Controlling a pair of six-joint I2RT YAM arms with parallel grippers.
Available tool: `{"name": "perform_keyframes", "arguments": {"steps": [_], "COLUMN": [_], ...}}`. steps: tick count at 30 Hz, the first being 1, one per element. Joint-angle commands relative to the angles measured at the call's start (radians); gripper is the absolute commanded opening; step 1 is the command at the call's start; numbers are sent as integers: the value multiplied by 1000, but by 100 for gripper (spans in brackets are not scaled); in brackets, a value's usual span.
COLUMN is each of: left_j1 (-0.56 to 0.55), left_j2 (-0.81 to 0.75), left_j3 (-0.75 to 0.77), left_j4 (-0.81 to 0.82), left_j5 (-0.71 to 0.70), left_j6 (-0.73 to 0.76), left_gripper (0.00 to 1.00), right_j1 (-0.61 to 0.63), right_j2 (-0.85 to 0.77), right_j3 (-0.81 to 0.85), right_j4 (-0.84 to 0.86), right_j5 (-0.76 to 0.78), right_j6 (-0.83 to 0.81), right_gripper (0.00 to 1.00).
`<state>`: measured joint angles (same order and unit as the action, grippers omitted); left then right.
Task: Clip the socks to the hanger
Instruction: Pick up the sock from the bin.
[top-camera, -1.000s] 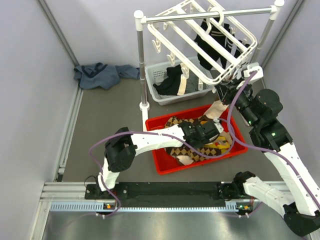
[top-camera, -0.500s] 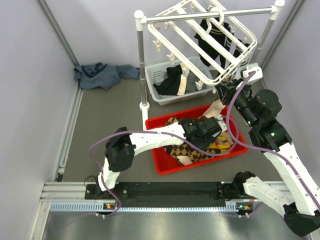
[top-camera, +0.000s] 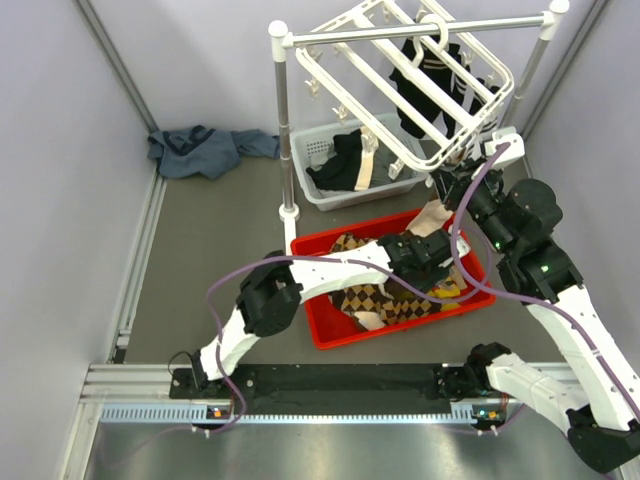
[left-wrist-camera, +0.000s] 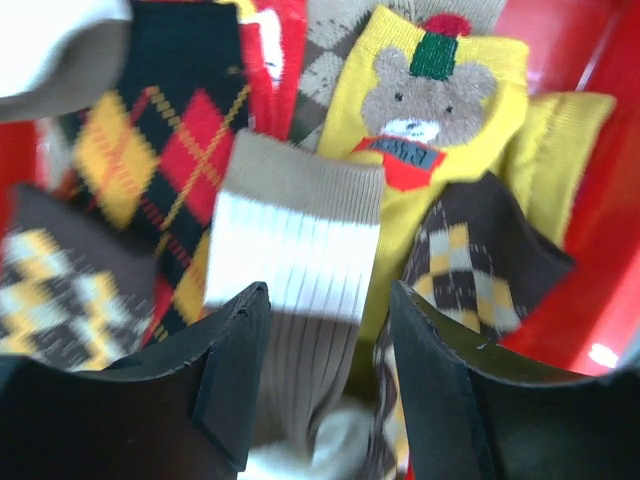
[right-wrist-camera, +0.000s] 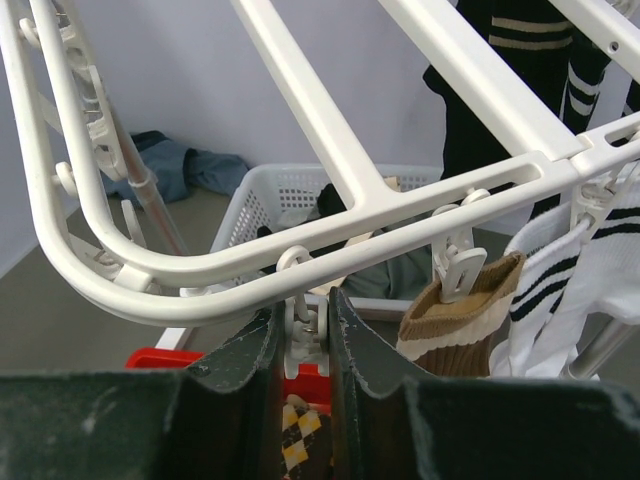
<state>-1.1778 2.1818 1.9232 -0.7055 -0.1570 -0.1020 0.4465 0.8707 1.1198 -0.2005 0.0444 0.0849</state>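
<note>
left gripper (left-wrist-camera: 328, 300) shifted right and opened, jaws apart over argyle socks (left-wrist-camera: 180, 130) in red bin (top-camera: 330, 325), right gripper (right-wrist-camera: 303, 305) pinching a clip (right-wrist-camera: 300, 328) on the hanger (right-wrist-camera: 330, 150)

The left gripper (top-camera: 422, 256) has been opened from a closed state. Its jaws are now held apart above a tan and white ribbed sock (left-wrist-camera: 295, 250) that lies on the argyle socks (left-wrist-camera: 160, 130) in the red bin (top-camera: 335, 335). The left arm's elbow (top-camera: 270, 302) has been shifted to the right, and the gripper has been carried a little farther right across the bin.
</note>
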Motion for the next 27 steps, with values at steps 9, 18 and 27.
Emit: {"name": "perform_keyframes", "arguments": {"steps": [9,18,27], "left_j1": [27,29,49], "left_j2": [101,30,-62], "left_j3": [7,-55,-159], "left_j4": [124,135,187], "left_j5": [4,27,54], "left_j6": [-15,-39,-71], "left_gripper": [40,15,18], "right_j1": [-6,-5,-6], "right_j2": [7,8,7], "right_j3": [-9,-12,-11], "right_j4": [15,19,19], "right_j5": [-6,-8,-14], "right_j6": [-8,-7,-4], "right_gripper": [2,2,2]}}
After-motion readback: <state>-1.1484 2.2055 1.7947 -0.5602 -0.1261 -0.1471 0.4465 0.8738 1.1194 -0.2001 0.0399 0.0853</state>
